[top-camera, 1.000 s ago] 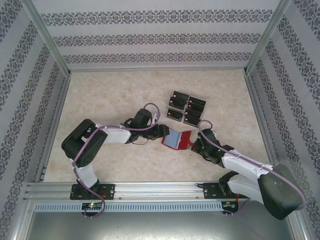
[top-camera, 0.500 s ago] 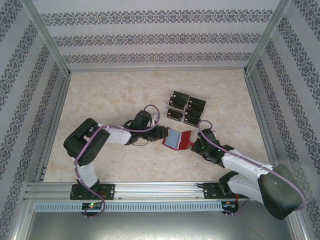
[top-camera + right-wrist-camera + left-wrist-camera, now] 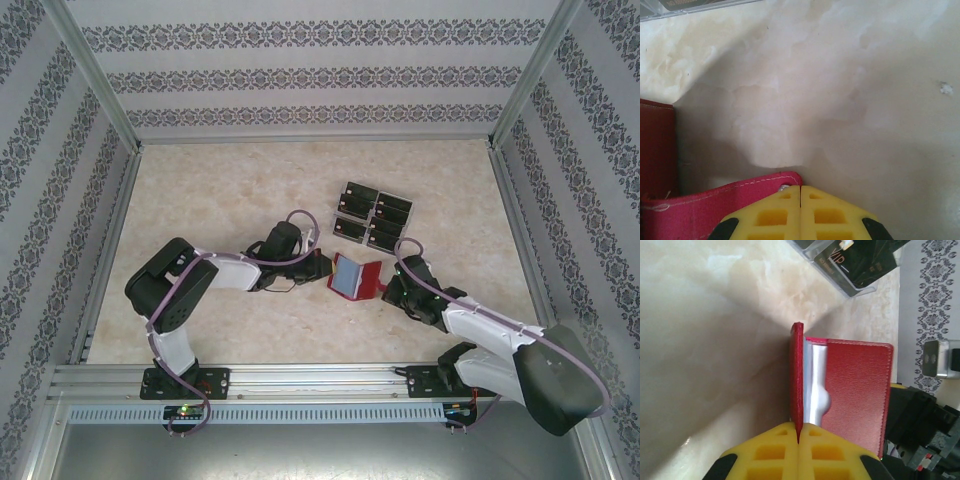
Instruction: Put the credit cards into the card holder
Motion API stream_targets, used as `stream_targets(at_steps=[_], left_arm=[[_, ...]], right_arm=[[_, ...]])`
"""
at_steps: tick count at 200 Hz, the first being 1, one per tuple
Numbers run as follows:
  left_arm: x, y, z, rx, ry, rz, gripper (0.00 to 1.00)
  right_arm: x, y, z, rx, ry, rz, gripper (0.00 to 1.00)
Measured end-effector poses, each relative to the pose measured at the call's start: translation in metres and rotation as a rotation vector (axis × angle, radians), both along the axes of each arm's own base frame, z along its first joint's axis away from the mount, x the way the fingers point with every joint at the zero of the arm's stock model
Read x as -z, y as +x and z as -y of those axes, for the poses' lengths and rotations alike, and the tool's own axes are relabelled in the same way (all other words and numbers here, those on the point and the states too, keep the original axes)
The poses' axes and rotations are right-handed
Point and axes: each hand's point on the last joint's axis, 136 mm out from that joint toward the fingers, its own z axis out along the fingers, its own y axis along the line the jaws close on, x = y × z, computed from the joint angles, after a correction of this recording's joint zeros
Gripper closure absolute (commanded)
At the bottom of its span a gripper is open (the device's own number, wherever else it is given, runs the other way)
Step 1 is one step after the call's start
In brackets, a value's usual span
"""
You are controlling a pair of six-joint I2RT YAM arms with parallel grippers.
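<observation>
Red leather card holder stands open mid-table, near the credit cards in their clear tray. Opposed pulls could slip a thin flap free (the wallet would fold shut). Left gripper pinches one cover's edge; right gripper, fingers pressed together, nips the snap tab

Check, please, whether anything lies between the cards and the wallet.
Nothing visible does: bare table separates the cards from the open wallet. However, the left gripper and right gripper are both shut on the wallet's edges, so neither is free to fetch a card.
</observation>
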Motion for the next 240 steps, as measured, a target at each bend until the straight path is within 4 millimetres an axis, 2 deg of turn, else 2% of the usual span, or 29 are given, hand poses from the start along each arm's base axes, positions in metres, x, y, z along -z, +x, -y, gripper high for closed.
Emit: stream_targets(at_steps=[20,42,56,84,112,133,163,185,206,240], left_arm=[[-0.012,0.002,0.000,-0.006,-0.014,0.028,1.00],[-0.024,0.004,-0.003,-0.022,-0.018,0.061,1.00],[-0.031,0.003,-0.008,-0.035,-0.005,0.076,1.00],[-0.047,0.000,-0.023,-0.065,0.058,0.126,1.00],[-0.059,-0.005,-0.045,-0.094,0.152,0.174,1.00],[-0.056,-0.010,-0.062,-0.114,0.245,0.171,1.00],[-0.041,-0.021,-0.086,-0.130,0.377,0.127,1.00],[-0.031,-0.028,-0.098,-0.139,0.441,0.088,1.00],[-0.025,-0.033,-0.108,-0.149,0.488,0.064,1.00],[-0.019,-0.036,-0.117,-0.166,0.534,0.047,1.00]], right_arm=[[-0.002,0.002,-0.005,-0.025,0.002,-0.015,1.00],[-0.005,0.004,-0.014,-0.062,0.011,-0.036,0.76],[-0.010,0.005,-0.021,-0.097,0.017,-0.033,0.66],[-0.027,0.004,-0.041,-0.168,0.034,-0.014,0.52],[-0.047,0.004,-0.060,-0.221,0.054,0.018,0.47],[-0.056,0.003,-0.069,-0.245,0.063,0.028,0.46],[-0.063,0.000,-0.078,-0.272,0.074,0.038,0.50],[-0.066,0.001,-0.090,-0.299,0.091,0.040,0.59],[-0.066,0.003,-0.111,-0.342,0.118,0.033,0.72],[-0.058,0.009,-0.141,-0.391,0.161,0.019,0.81]])
